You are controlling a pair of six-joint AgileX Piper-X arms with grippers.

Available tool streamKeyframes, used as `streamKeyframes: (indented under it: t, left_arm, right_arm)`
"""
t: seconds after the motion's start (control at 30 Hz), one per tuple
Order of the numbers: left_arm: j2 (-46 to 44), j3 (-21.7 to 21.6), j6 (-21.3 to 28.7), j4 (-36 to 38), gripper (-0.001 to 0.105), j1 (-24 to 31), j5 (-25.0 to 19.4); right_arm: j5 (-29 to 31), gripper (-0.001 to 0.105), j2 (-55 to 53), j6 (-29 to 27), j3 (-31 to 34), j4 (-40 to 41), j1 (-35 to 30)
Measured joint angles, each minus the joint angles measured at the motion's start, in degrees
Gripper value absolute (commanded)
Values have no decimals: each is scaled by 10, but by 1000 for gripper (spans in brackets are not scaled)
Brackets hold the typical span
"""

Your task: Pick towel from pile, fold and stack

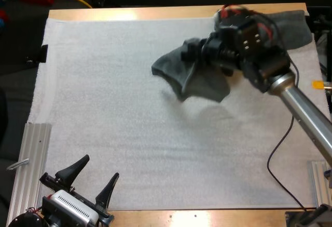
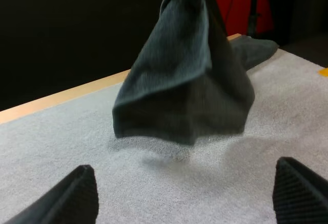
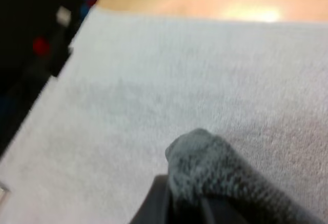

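Towel (image 1: 199, 79) is hanging soft and floppy over the mat (image 1: 129, 133), right gripper (image 1: 193, 49) pinching its top; left gripper (image 1: 89, 177) is sitting open. Grab a corner, I think.

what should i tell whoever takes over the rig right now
Right gripper: shut on a grey-green towel, which hangs clear of the white mat, right of centre towards the far side.
Left gripper: open, over the mat's near left edge, holding nothing.
Second towel: crumpled at the mat's far right corner.
Done: one towel picked up.
Left: lay it flat, fold it, stack it.
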Motion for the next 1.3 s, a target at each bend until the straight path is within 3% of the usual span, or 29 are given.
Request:
streamKeyframes:
  t: [0.43,0.53,0.77,0.87,1.1,1.3]
  left_arm:
    - [0,0,0,0,68,0,0]
    - [0,0,0,0,68,0,0]
    - [0,0,0,0,68,0,0]
    - [0,0,0,0,68,0,0]
    - [0,0,0,0,68,0,0]
    - [0,0,0,0,68,0,0]
  right_arm:
    - [11,4,0,-10,0,109,90]
    - [11,15,0,-11,0,126,113]
    - [11,56,0,-11,0,185,143]
    - [10,66,0,-11,0,211,157]
    - [-18,67,-16,-11,0,228,211]
    - [3,67,-41,-11,0,231,234]
